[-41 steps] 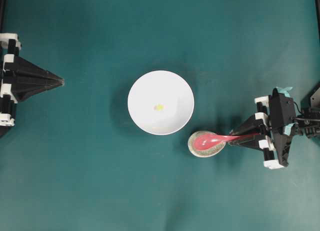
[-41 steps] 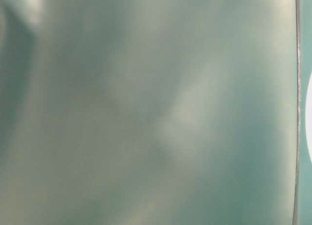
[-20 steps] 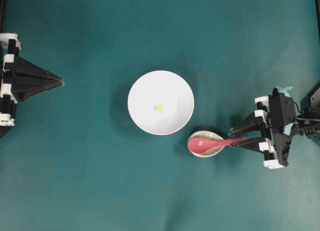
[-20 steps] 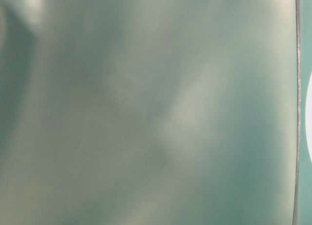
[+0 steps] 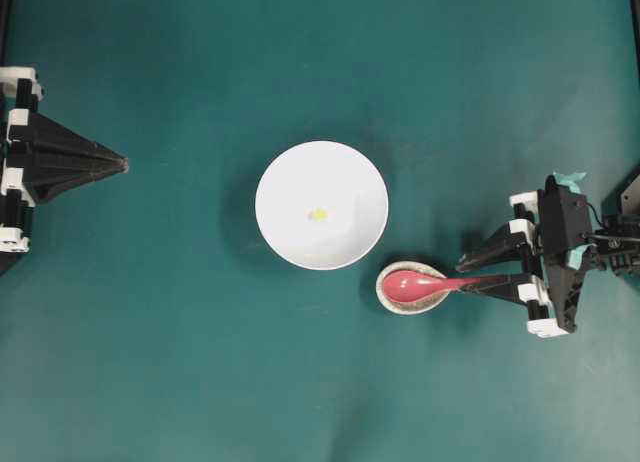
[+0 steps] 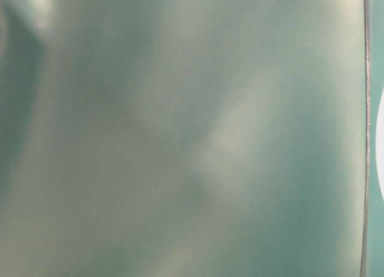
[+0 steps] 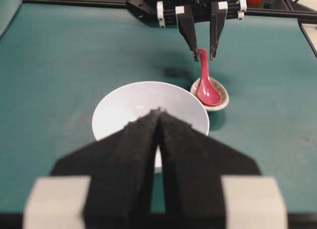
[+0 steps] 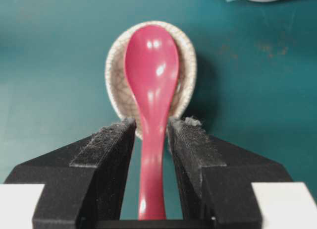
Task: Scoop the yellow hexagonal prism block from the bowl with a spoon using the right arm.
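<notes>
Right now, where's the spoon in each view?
Overhead: spoon right of centre, scoop in the small speckled dish, lower right of the bowl.
Table-level: not in it; only blur.
Left wrist: upper right of centre, beyond the bowl.
Right wrist: centre, handle between the right gripper jaws.
Shared landmark: the speckled dish.

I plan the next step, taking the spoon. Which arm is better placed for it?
The right. Its open tool already straddles the spoon handle, which lies in the small dish. The left tool is shut, far beyond the bowl.
</notes>
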Controlling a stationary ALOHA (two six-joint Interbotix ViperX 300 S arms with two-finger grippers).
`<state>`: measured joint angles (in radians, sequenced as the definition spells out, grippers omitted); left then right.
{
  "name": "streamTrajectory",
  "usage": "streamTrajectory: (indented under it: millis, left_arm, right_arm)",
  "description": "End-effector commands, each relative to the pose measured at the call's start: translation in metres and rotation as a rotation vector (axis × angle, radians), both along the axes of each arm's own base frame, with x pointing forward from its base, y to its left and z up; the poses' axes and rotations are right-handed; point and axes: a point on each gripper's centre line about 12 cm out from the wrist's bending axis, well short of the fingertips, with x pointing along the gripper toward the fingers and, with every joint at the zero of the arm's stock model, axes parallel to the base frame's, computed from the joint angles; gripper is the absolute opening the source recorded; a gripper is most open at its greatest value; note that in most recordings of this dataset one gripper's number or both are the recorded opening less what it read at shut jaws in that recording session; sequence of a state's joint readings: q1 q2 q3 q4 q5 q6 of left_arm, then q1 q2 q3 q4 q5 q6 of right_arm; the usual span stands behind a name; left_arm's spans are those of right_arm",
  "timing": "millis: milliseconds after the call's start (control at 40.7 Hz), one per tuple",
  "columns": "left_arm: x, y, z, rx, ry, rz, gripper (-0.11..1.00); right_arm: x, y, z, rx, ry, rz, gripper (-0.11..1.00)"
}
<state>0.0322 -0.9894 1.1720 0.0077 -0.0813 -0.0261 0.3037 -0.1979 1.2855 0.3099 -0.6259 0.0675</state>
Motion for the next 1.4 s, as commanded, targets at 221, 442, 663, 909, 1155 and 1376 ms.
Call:
streamTrajectory:
  millis: [221,442,663,909,1155,1376]
  left_arm:
    - [0.002,0.0,0.007,0.0,-0.012,0.001,0.0]
    - [0.002,0.0,0.006,0.0,-0.009,0.001,0.0]
    - [0.003,0.0,0.005,0.0,-0.006,0.001,0.0]
    - [0.002,0.0,0.006,0.0,-0.009,0.001,0.0]
    - [0.003,0.0,0.006,0.0,-0.008,0.001,0.0]
    - [0.003,0.0,0.005,0.0,-0.006,0.001,0.0]
  right_arm:
    - [0.005,-0.004,-0.005,0.0,-0.018,-0.045,0.42]
    - [0.007,-0.001,-0.007,0.001,-0.024,-0.039,0.48]
    - [0.006,0.006,-0.004,0.005,-0.053,-0.013,0.52]
    - [0.003,0.007,-0.006,0.006,-0.047,-0.008,0.52]
    - [0.003,0.007,-0.008,0.004,-0.043,-0.008,0.52]
    - [0.004,0.007,-0.013,-0.013,-0.057,-0.008,0.51]
